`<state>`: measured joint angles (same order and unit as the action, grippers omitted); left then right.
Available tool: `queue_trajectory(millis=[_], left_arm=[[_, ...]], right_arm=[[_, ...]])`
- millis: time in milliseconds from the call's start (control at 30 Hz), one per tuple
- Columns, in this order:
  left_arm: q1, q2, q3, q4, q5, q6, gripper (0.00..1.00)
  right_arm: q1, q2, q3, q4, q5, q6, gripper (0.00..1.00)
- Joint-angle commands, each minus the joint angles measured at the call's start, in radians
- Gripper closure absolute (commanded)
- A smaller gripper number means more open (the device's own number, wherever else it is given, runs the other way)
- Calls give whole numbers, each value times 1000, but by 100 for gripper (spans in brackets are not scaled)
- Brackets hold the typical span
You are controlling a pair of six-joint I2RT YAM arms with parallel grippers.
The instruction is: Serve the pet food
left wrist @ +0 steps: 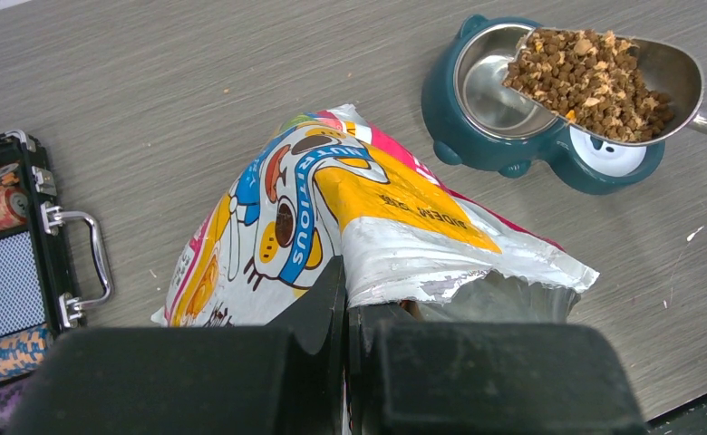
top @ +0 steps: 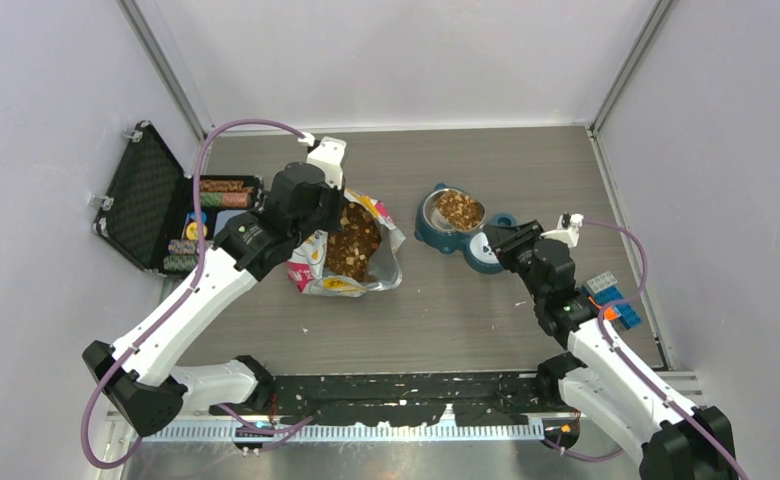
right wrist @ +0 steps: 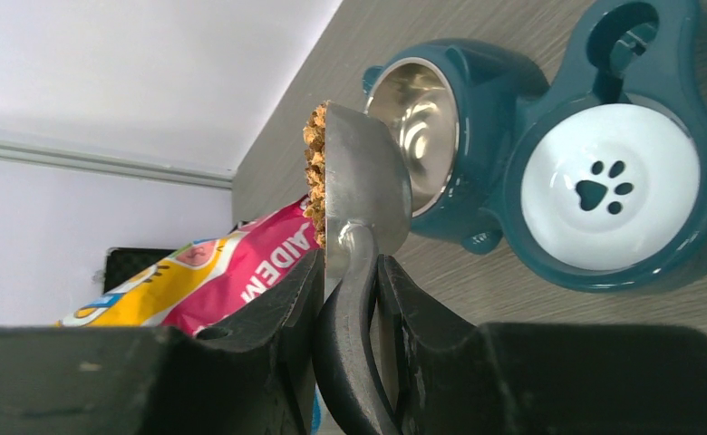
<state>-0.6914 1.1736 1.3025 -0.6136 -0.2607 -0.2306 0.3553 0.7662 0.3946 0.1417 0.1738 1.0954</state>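
The pet food bag (top: pixel 351 262) lies open on the table with brown kibble (top: pixel 354 245) showing inside. My left gripper (top: pixel 334 220) is shut on the bag's torn rim (left wrist: pixel 395 272), its jaws (left wrist: pixel 348 290) pressed together on the foil. My right gripper (top: pixel 506 238) is shut on the handle of a metal scoop (right wrist: pixel 363 172), seen in the right wrist view (right wrist: pixel 350 281). The scoop (left wrist: pixel 658 63) is heaped with kibble (left wrist: pixel 590 77) and is held over the steel bowl (left wrist: pixel 486 86) of the teal double feeder (top: pixel 436 235). The steel bowl (right wrist: pixel 427 127) looks empty.
The feeder's second cup (right wrist: pixel 608 186) is white with a paw print. An open black case (top: pixel 156 210) with rolls of chips stands at the left edge. Blue bricks (top: pixel 611 295) lie at the right by my right arm. Walls close in the table on three sides.
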Motion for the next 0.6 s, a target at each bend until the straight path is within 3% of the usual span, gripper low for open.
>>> queue_trajectory(millis=[0,567], left_arm=[[0,-36,24,174,24,-9,100],[-1,-42,18,173,27,-9,100]], right_arm=[[-8,13,64,63,35,-54,95],[-9,144,182,-9,51,-146,95]])
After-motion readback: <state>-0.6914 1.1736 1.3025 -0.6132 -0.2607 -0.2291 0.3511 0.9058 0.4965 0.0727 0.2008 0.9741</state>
